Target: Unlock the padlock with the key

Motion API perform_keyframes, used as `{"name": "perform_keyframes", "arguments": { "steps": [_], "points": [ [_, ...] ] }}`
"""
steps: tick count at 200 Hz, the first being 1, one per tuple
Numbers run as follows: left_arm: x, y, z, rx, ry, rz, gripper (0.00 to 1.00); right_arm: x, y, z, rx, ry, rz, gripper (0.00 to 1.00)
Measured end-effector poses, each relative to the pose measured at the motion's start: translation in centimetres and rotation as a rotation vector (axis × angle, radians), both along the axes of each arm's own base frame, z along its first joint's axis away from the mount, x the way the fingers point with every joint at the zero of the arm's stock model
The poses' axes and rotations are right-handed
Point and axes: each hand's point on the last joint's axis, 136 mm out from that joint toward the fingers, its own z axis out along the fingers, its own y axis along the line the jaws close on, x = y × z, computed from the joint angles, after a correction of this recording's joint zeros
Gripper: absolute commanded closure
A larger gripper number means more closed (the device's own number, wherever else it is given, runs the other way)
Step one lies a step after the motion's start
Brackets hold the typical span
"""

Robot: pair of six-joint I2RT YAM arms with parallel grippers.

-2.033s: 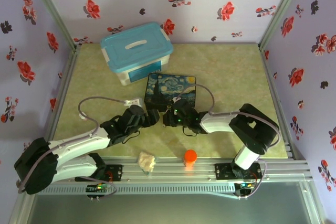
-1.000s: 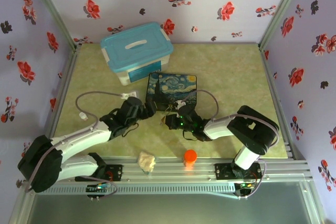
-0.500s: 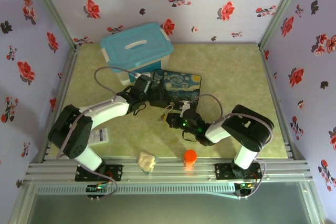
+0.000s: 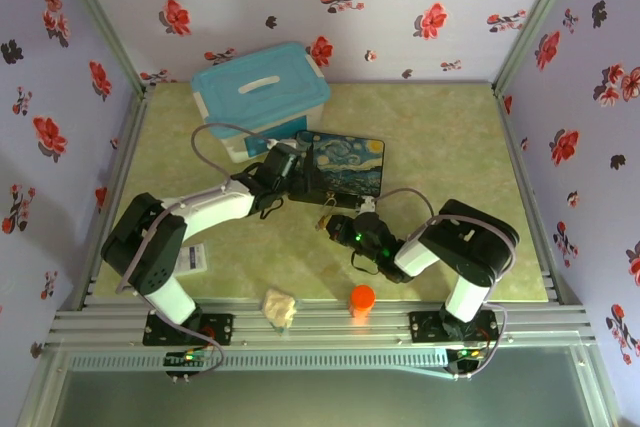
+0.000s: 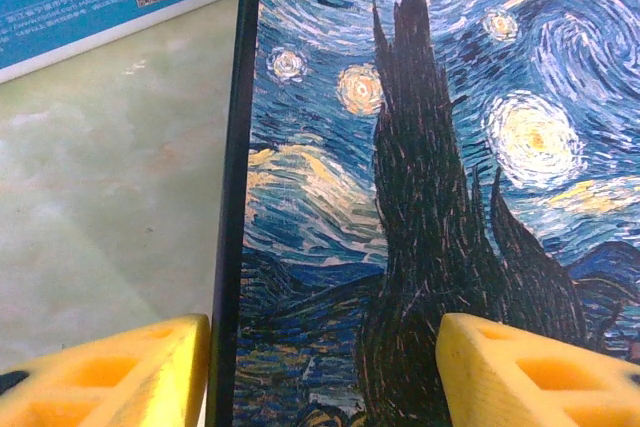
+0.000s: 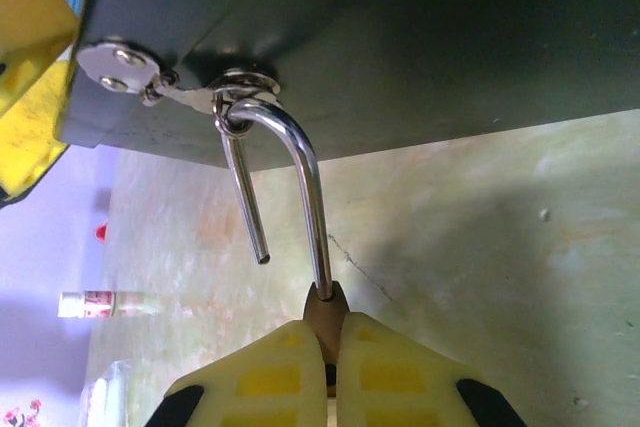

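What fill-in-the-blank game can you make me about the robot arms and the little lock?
1. The right gripper is shut on the ___, whose shackle hooks through the ring on the starry tin box.
2. The left gripper has its yellow fingers at the tin box's edge, and its jaws stand ___.
3. The small round cap is coloured ___.

Missing words: padlock; open; orange.
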Motion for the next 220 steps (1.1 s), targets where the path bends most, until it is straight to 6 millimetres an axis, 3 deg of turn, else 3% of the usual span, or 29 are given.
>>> {"name": "perform_keyframes", "arguments": {
  "steps": [93,220],
  "points": [
    [-1.3,-1.2,-0.1,-0.041,-0.020,0.015,0.46,0.8,0.1,-0.2,0.216,0.020,-0.131,1.00],
    [-2.2,-1.2,-0.2,-0.065,-0.012,0.018,0.47,1.9,-1.3,-0.4,0.366,0.134,-0.297,1.00]
  ]
}}
